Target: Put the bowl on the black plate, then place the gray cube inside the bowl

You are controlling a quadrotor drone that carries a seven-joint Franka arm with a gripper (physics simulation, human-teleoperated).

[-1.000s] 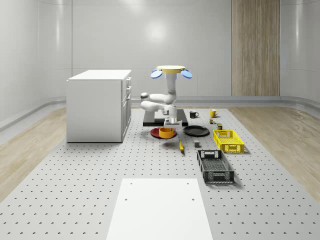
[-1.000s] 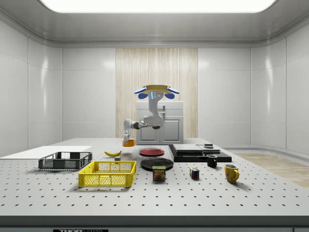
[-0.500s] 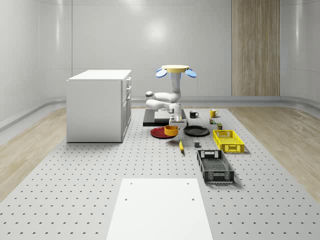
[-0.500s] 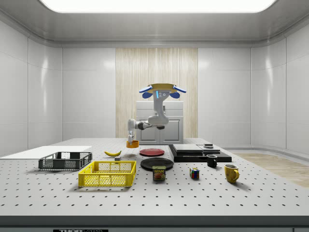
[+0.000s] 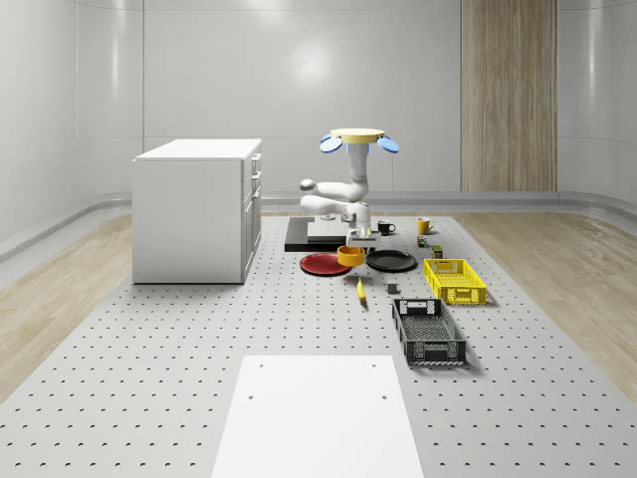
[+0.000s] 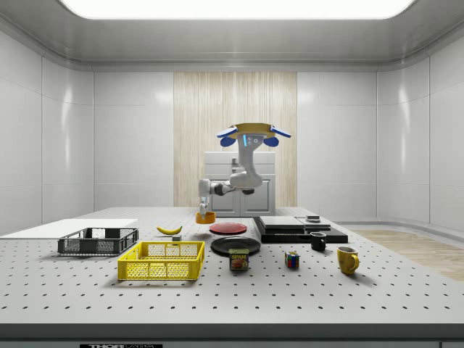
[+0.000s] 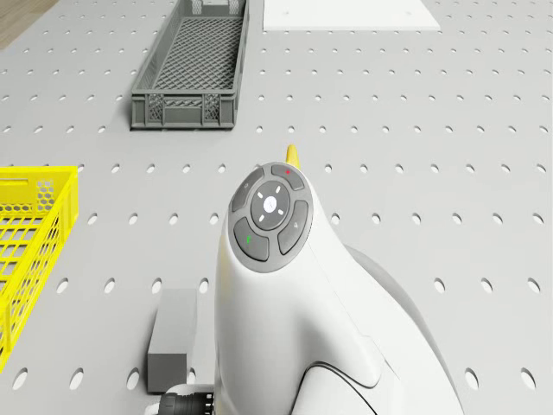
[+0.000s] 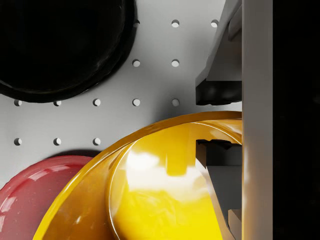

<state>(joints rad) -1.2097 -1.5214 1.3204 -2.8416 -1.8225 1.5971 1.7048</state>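
Drone point(image 5: 358, 135) hovers near the plates. Claw point(image 8: 220, 125) pinches bowl point(image 8: 165, 185) by its rim, between red plate point(image 8: 30, 195) and black plate point(image 8: 60, 45). Bowl looks rigid, light, glossy; rim pinch may slip.

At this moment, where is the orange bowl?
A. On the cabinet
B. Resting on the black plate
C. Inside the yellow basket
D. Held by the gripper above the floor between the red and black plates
D: the gripper grips the bowl by its rim, with the red plate and black plate on either side.
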